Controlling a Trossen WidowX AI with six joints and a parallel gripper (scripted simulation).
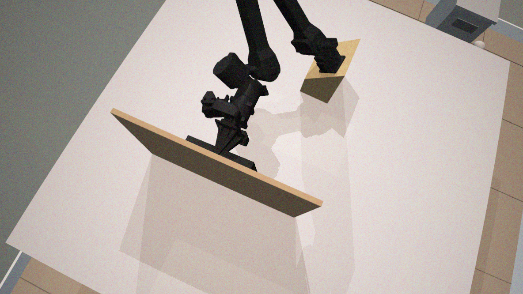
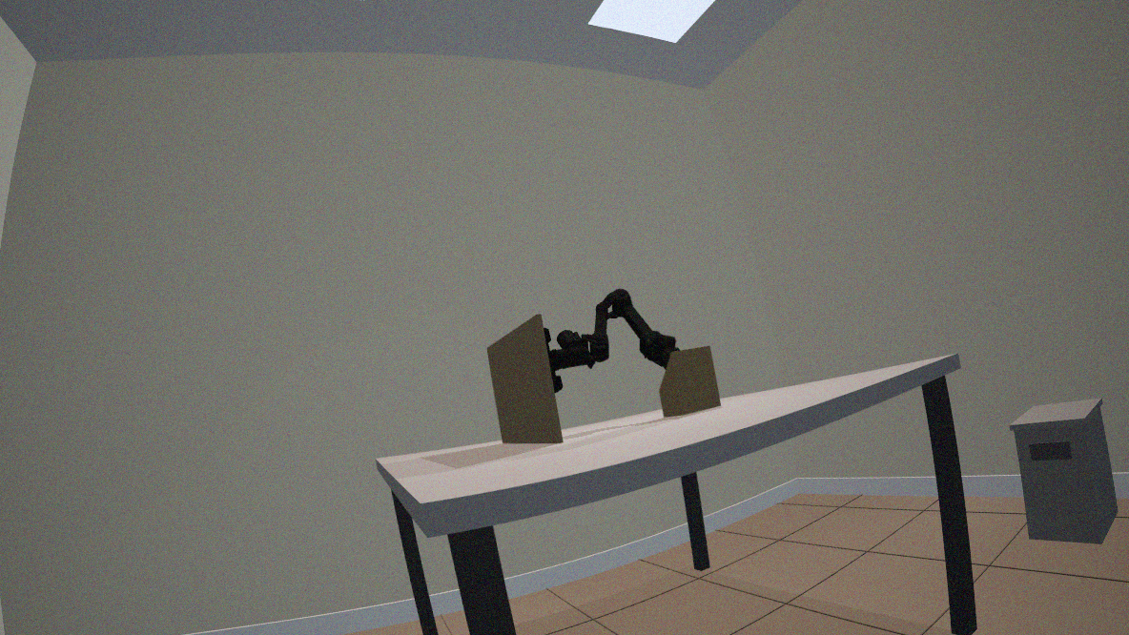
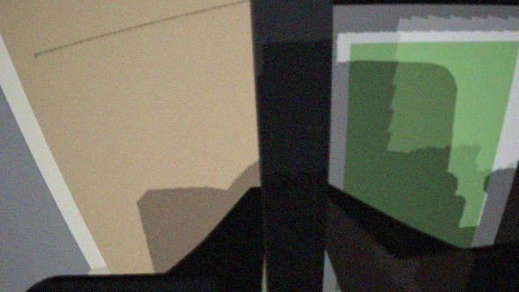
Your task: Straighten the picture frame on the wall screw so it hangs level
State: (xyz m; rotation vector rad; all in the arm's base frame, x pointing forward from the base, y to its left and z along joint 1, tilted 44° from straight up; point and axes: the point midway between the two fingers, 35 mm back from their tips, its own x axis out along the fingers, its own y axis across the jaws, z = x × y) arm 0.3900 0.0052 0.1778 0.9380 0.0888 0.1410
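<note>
The black picture frame (image 1: pixel 239 161) (image 2: pixel 557 384) (image 3: pixel 295 110) is on the robot's side of the upright tan panel (image 1: pixel 201 162) (image 2: pixel 521 386) (image 3: pixel 167 110). In the wrist view its side bar runs nearly upright, with a green picture (image 3: pixel 475 101) in a pale mat at the right. A thin dark line (image 3: pixel 141 27) on the panel slopes against the frame's upper edge. My gripper (image 1: pixel 219 152) (image 2: pixel 553 358) (image 3: pixel 288 195) is shut on that bar, one finger on each side. The screw and the notched strip are hidden. Whether the frame hangs level cannot be told while held.
The arm stands on a wooden block (image 1: pixel 316 87) (image 2: pixel 690 382) on the white table (image 1: pixel 420 146) (image 2: pixel 624 458), behind the panel as seen from the top and exterior views. The panel's pale side edge (image 3: pixel 48 154) shows at the left in the wrist view. A grey bin (image 1: pixel 471 10) (image 2: pixel 1065 493) stands beyond the table.
</note>
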